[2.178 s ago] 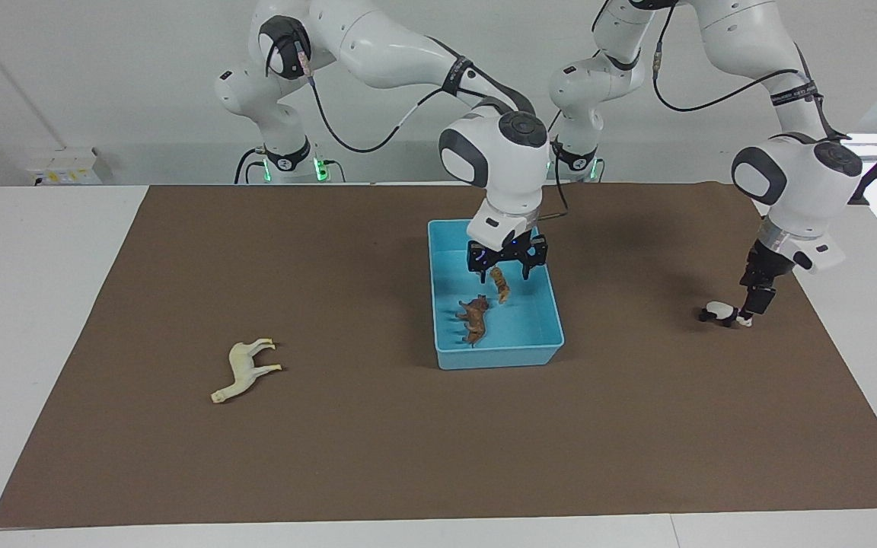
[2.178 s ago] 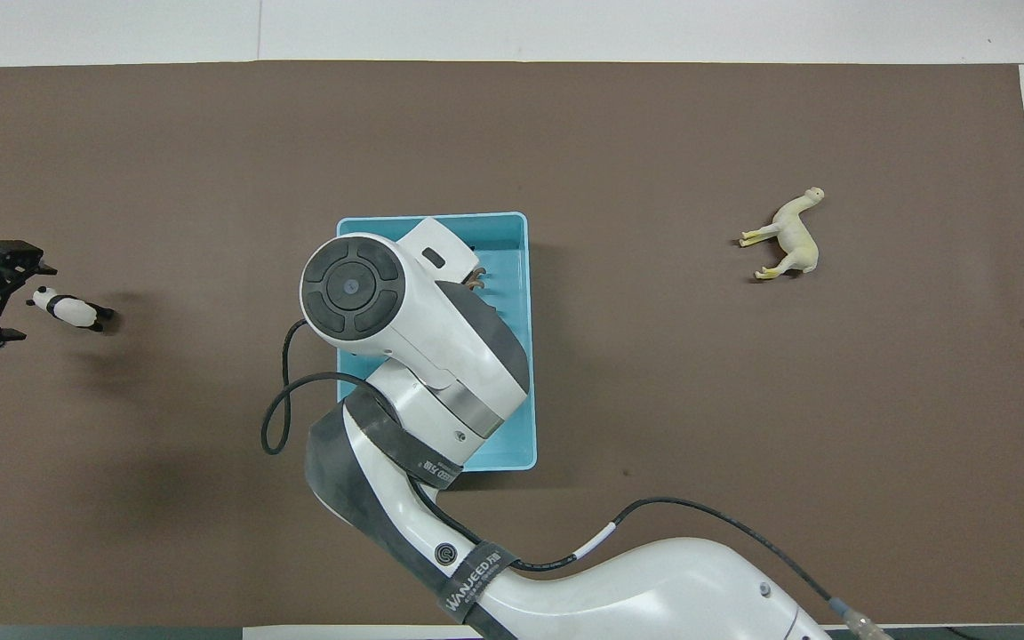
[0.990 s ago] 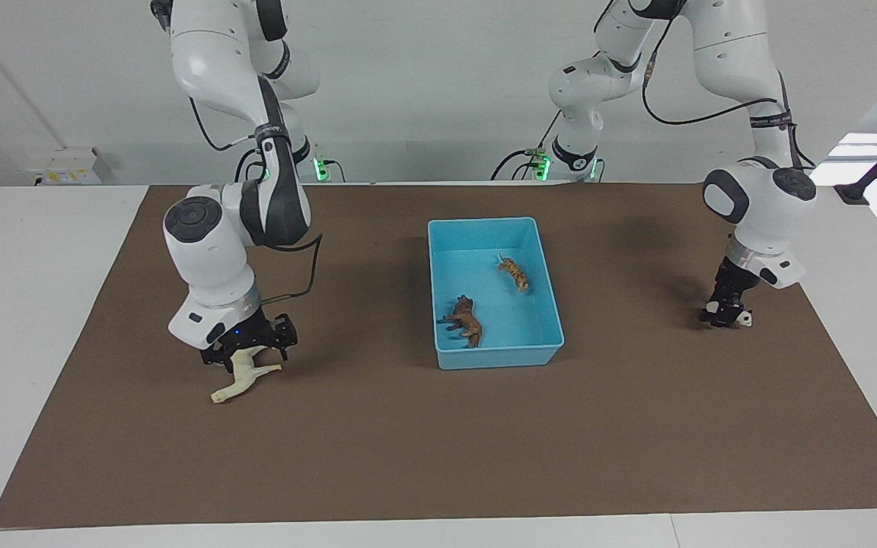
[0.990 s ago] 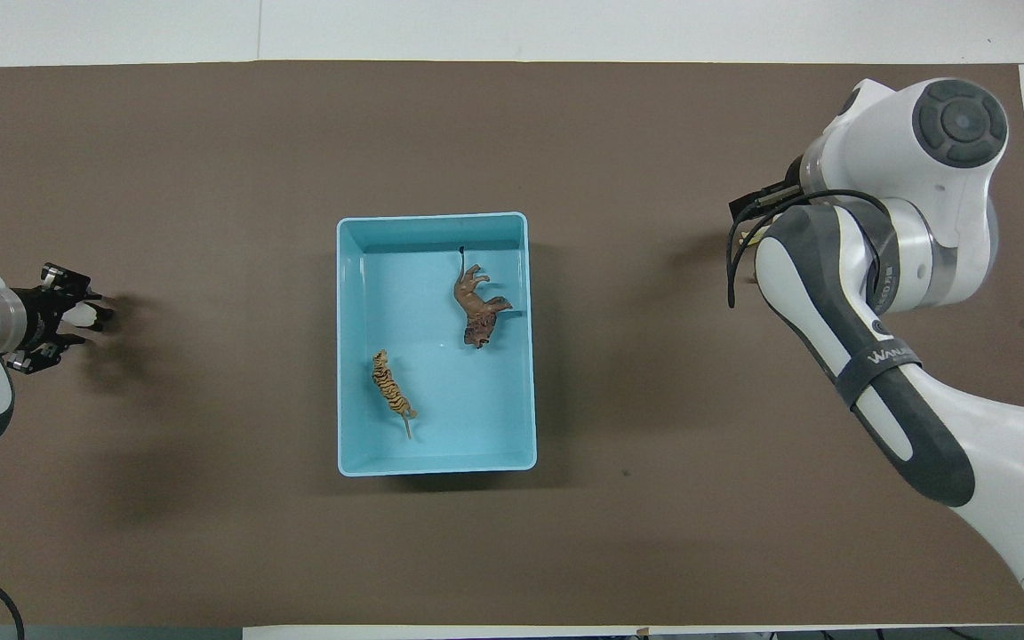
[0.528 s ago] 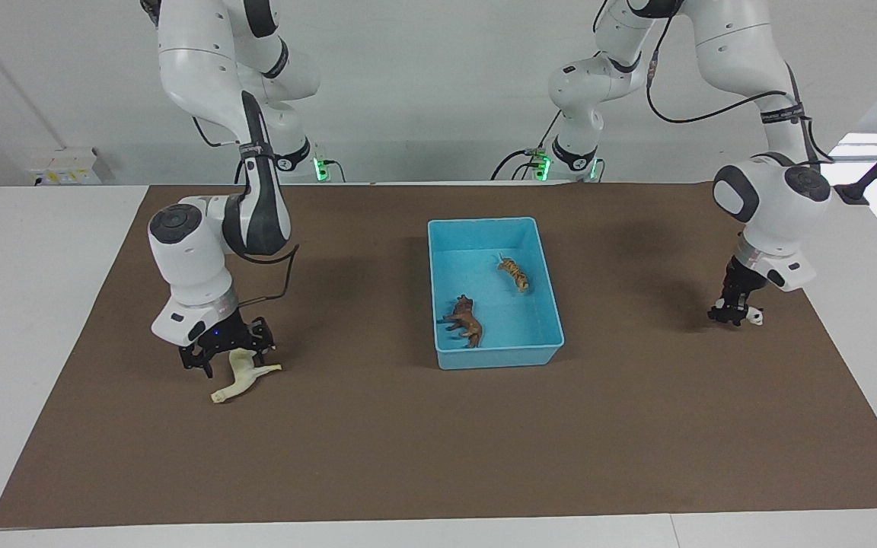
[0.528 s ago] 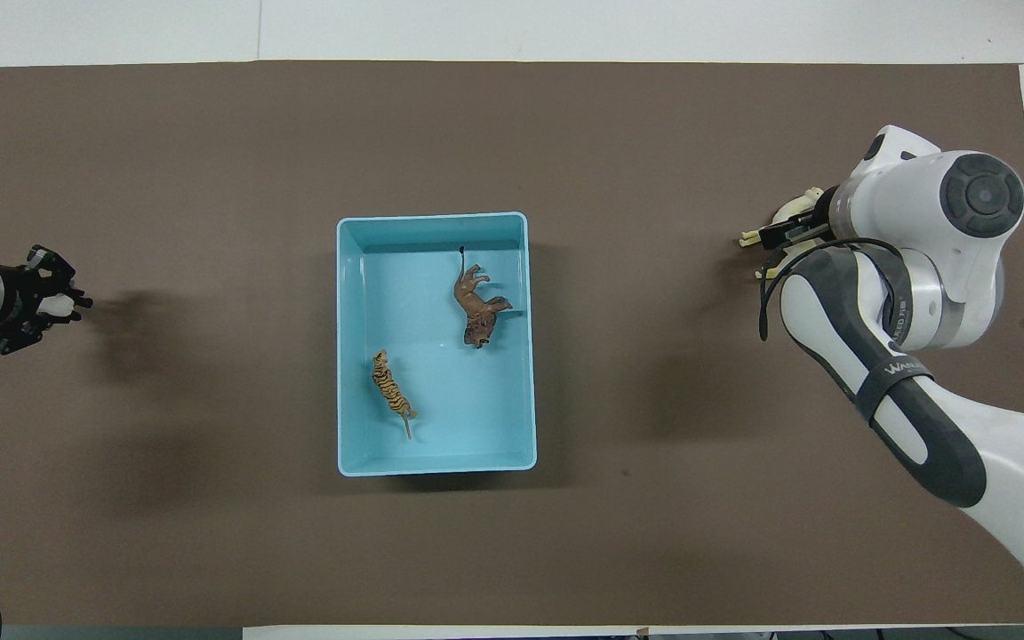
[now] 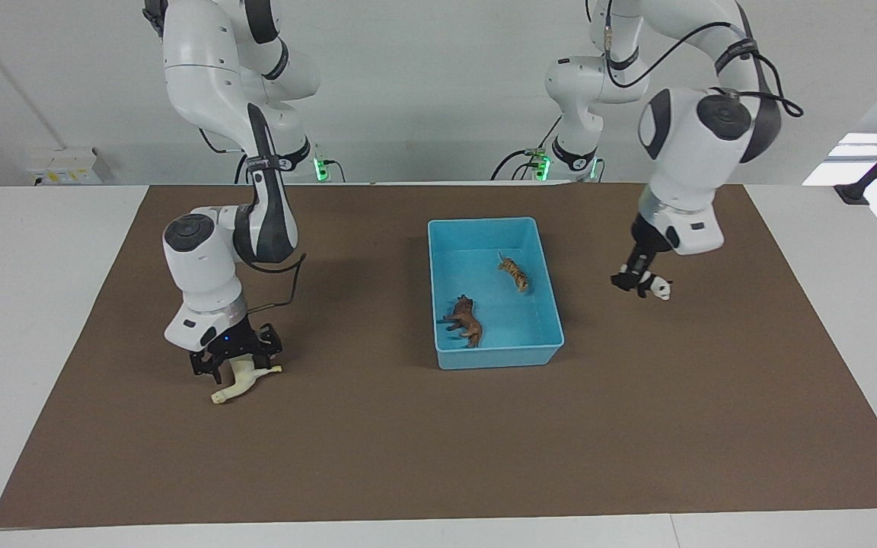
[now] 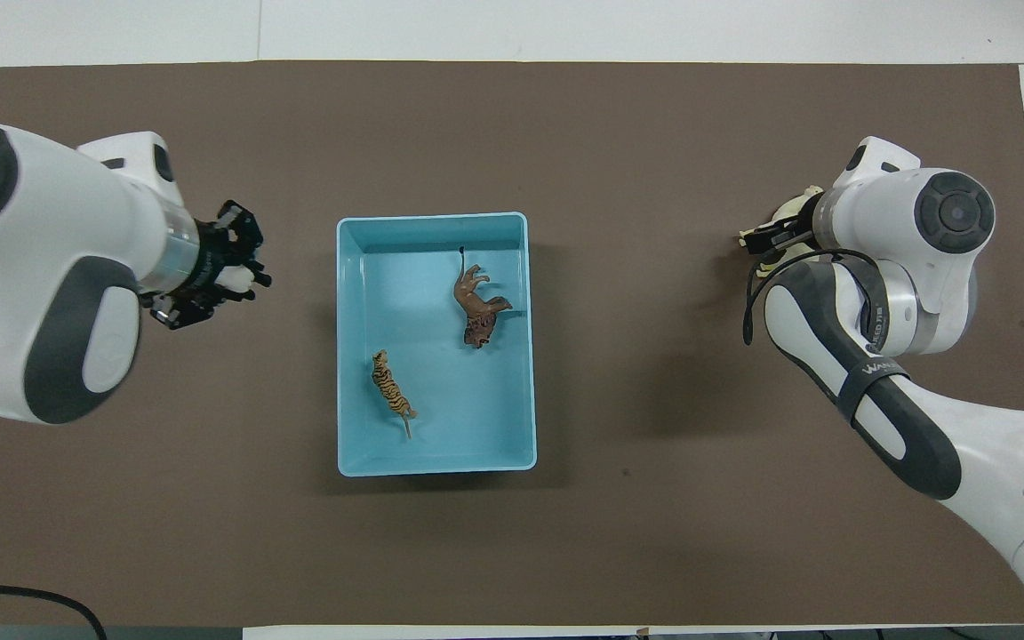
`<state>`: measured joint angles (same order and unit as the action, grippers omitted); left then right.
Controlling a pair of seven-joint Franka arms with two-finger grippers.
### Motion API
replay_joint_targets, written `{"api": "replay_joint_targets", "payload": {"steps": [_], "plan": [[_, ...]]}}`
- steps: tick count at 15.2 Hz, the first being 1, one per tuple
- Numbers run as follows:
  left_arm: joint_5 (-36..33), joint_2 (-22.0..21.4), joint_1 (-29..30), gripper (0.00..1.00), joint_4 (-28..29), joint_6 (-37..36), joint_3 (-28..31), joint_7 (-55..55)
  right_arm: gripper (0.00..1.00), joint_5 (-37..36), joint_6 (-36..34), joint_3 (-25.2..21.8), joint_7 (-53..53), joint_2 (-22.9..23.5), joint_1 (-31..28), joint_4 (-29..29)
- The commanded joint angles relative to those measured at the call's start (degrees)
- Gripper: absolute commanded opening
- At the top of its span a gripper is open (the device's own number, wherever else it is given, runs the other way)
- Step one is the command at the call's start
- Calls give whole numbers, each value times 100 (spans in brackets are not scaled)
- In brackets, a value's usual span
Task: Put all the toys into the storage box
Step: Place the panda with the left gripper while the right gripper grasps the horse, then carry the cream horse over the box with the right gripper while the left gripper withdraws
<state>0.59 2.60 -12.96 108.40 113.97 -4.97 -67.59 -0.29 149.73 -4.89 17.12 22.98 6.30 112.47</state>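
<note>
The left gripper (image 7: 640,282) has lifted the panda (image 7: 655,288), pinched, toward the storage box (image 7: 496,358). The right gripper (image 7: 234,356) straddles the horse (image 7: 239,378), fingers apart; it's light, rigid plastic, best gripped mid-body.

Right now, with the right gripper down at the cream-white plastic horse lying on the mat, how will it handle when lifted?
The cream-white plastic horse looks rigid, so probably no flopping. Thin legs and neck may let it swivel in the right gripper. Likely light for its size.
</note>
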Motion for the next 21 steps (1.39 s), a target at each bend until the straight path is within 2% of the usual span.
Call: {"api": "replay_joint_targets", "payload": {"steps": [1, 2, 3, 5, 6, 7, 8, 10, 12, 16, 18, 19, 21], "plan": [[126, -136, -565, 8, 636, 701, 110, -350, 28, 64, 162, 41, 73, 14, -76, 135], [126, -128, -828, 11, 804, 1001, 119, -508, 8, 90, 162, 41, 46, 5, -76, 161], [135, -102, -1040, 22, 892, 1143, 119, -588, 0, 151, 162, 41, 46, -3, -76, 187], [144, -110, -1287, 29, 902, 1136, 119, -702, 0, 204, 162, 50, 46, -21, -76, 248], [152, -119, -1392, 49, 893, 1101, 119, -746, 0, 283, 171, 41, 55, -30, -76, 266], [144, -128, -1385, 93, 893, 1066, 128, -677, 0, 301, 171, 50, 72, -30, -76, 266], [144, -111, -1367, 100, 841, 1022, 136, -642, 0, 301, 171, 41, 81, -30, -67, 258], [135, -145, -1323, 100, 596, 760, 163, -606, 0, 310, 66, 50, -6, -30, 38, 153], [73, -242, -1122, 100, 236, 32, 207, -257, 0, 310, -337, 50, -217, -56, 204, -93], [91, -628, 194, 100, -257, -1103, 207, 2463, 0, 205, -1864, 24, -717, -144, 503, -1005], [100, -586, 583, 100, -625, -1577, 207, 3730, 0, 30, -2961, 6, -1409, -179, 889, -1760], [56, -533, 671, 100, -793, -1780, 207, 4406, 0, -154, -3646, 15, -1952, -136, 1143, -2321], [-93, -357, 733, 100, -1257, -2245, 399, 5463, 0, -462, -5009, 15, -3191, 275, 1836, -3621]]}}
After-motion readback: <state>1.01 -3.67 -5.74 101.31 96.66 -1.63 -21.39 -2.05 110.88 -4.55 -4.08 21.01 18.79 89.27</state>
